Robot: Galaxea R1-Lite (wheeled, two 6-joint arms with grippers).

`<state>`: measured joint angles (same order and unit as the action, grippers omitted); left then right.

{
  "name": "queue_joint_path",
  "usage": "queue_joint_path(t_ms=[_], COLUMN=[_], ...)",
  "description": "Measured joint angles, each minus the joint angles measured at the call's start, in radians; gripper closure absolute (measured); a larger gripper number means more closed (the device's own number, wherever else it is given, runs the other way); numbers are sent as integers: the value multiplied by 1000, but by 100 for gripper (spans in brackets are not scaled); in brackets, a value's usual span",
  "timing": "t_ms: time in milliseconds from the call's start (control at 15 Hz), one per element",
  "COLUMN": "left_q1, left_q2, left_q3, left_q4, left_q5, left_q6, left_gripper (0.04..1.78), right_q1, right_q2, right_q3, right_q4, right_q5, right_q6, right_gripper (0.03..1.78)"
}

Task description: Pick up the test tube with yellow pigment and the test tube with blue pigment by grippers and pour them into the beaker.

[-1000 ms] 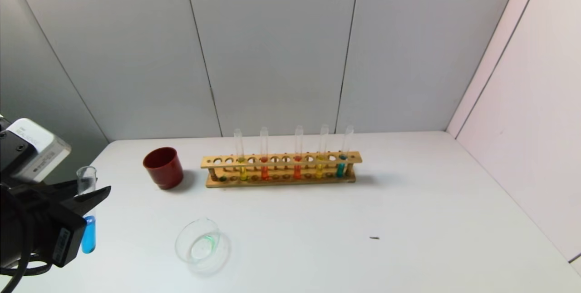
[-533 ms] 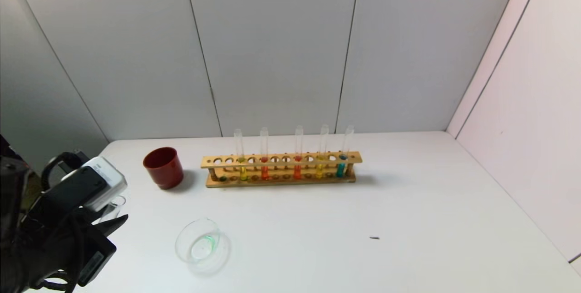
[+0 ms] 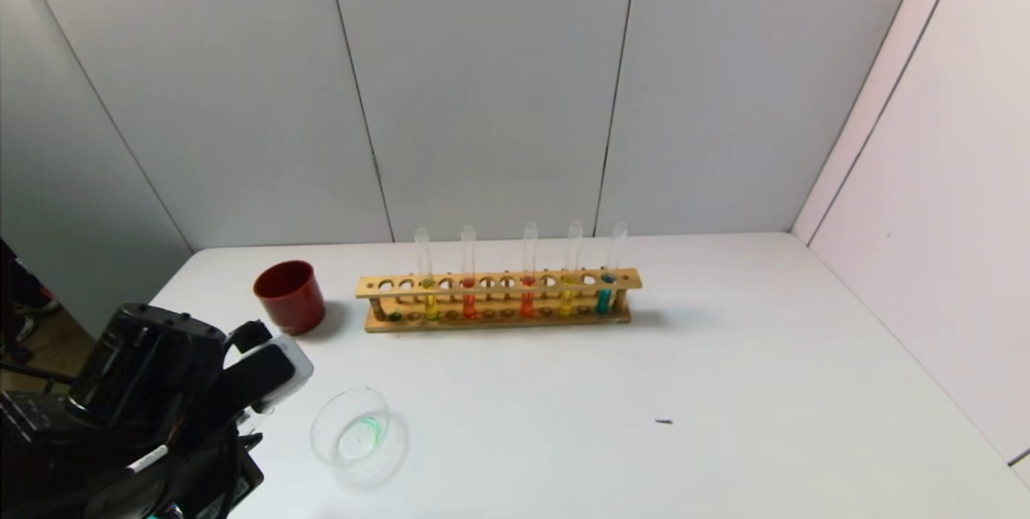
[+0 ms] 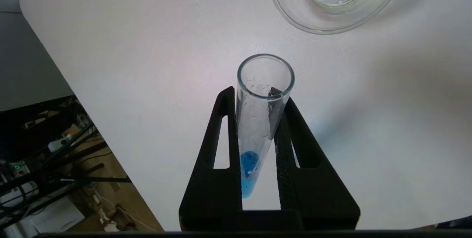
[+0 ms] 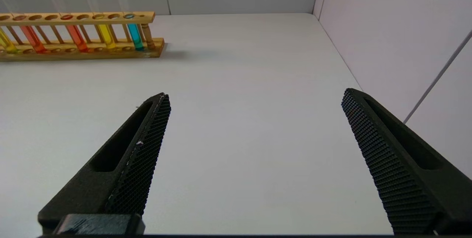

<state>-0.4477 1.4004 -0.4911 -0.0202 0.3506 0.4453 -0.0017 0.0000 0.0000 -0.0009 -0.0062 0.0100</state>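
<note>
While its two black fingers press on either side of the glass, the left pincer grips the test tube with blue pigment at the near left of the worktop, just beside the beaker. This tube is slender and clear, its round open mouth turned toward the beaker, droplets clinging inside, and a small pool of bright sky-blue liquid sitting at its closed end between the fingers. The beaker is low, wide and clear, with a faint greenish trace at its bottom. Behind it stands a dark red cup, and beside that a wooden rack holding five upright tubes, among them the test tube with yellow pigment at its left end. The right pincer hangs with fingers wide apart above the bare right side of the white worktop. Pale grey panelled walls enclose the worktop.
</note>
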Motion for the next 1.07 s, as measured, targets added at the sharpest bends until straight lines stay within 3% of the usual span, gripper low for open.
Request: queue_joint_path(t_ms=[600, 1067], left_q1=[-29, -28], left_q2=[229, 344], left_q3=[-82, -259], left_q4=[27, 241], left_q5=[12, 27], left_q6=[17, 30], left_gripper=[151, 151], right_q1=[0, 0], right_q2=[0, 0], right_q3=[0, 0], right_q4=[0, 0], right_q5=[0, 0], right_q6=[0, 0], right_gripper=[11, 11])
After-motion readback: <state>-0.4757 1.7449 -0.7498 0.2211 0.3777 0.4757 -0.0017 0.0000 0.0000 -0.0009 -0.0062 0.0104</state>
